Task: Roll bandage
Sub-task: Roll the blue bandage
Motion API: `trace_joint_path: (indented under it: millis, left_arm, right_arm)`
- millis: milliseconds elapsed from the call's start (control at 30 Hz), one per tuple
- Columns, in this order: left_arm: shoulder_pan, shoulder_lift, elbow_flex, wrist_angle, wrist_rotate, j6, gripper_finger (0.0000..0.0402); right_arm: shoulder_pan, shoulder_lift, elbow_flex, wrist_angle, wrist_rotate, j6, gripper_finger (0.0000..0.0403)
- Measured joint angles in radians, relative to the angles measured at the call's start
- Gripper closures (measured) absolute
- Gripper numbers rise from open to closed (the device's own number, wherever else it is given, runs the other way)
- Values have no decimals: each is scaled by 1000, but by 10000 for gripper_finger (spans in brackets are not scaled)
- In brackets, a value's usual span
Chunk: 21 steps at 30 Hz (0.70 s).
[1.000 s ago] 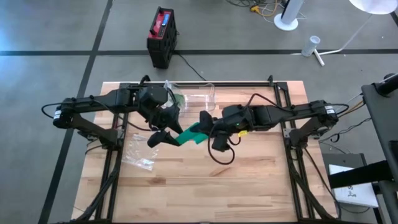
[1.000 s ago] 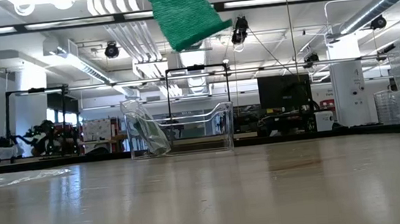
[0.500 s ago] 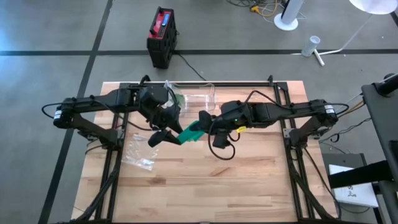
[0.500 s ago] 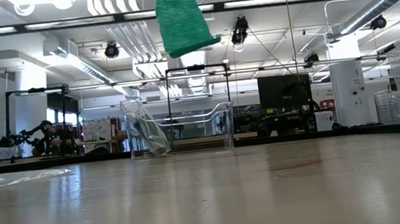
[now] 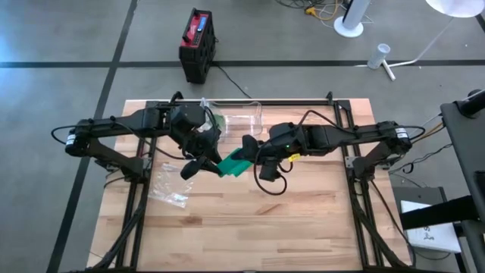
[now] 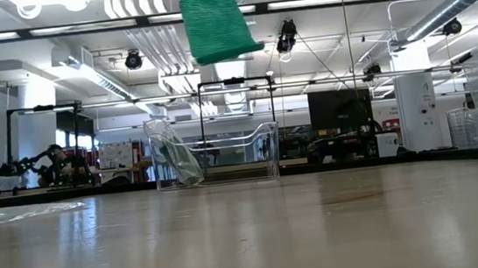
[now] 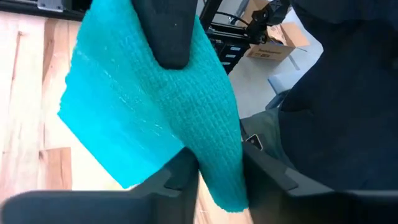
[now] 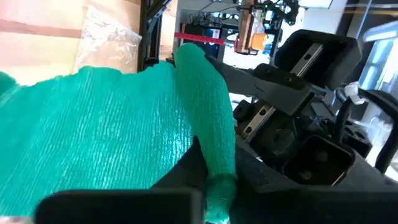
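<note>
A green woven bandage [image 5: 233,161] is held in the air above the middle of the wooden table [image 5: 303,227], between my two grippers. My left gripper [image 5: 206,164] is closing on its left end, and my right gripper [image 5: 252,152] is shut on its right end. In the low view the bandage [image 6: 211,22] hangs from the picture's top, well above the tabletop. It fills the left wrist view [image 7: 143,112] and the right wrist view [image 8: 112,130]. My left gripper has the bandage between its two fingers [image 7: 163,31], which lie across a bunched part of the strip [image 7: 208,134]. A flat flap [image 7: 106,124] spreads to one side. The bandage is lifted clear of the table. My right gripper pinches a rolled or bunched edge of the bandage [image 8: 211,155] between its fingers [image 8: 186,171]. The rest of the strip [image 8: 93,124] spreads away from them toward the left gripper. It is clear of the table.
A clear plastic bin [image 5: 241,115] stands at the table's far edge behind the grippers and shows in the low view [image 6: 224,157]. A crumpled clear plastic bag [image 5: 170,186] lies on the table's left part. The near half of the table is bare wood.
My right gripper has gone a little toward the left gripper and the far edge. The hanging part of the bandage has swung from slanted to nearly straight down and looks narrower in the low view. My right gripper has kept its hold, and my left gripper has been closing on the bandage.
</note>
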State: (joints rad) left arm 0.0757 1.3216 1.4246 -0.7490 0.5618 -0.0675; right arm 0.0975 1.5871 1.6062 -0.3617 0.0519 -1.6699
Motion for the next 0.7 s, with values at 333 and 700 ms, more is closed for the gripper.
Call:
trace_joint_path:
  millis: [333, 700]
  left_arm:
    - [0, -26, 0, -57, -188, 92, 376]
    - [1, -32, 0, -222, -655, 192, 389]
  right_arm:
    - [-28, 1, 2, -1, -18, 404, 219]
    - [-195, 127, 120, -14, -184, 916, 101]
